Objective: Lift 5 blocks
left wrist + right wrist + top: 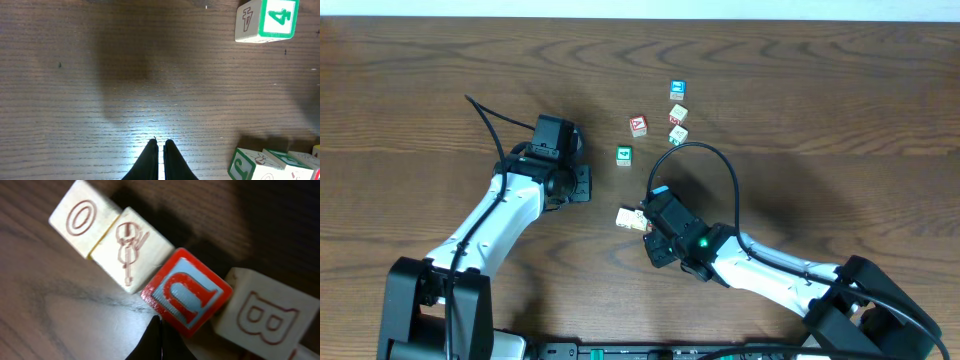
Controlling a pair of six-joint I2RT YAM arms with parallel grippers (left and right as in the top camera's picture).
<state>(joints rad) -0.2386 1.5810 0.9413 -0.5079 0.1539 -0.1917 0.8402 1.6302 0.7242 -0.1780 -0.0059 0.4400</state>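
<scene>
Wood-grain table [420, 80] everywhere. Far left, my left gripper [160, 146] hangs over bare boards, fingers pressed together on nothing. Next along I see the green-faced cube [624, 155], a red cube [638, 125] and a blue cube [676, 90], all apart from the row. The blocks [131, 247] lie touching in a line beside my right gripper [157, 330]: pale O, pale drawing, red-framed letter, pale B. Its fingers are pinched closed, empty, at the red-framed edge.
</scene>
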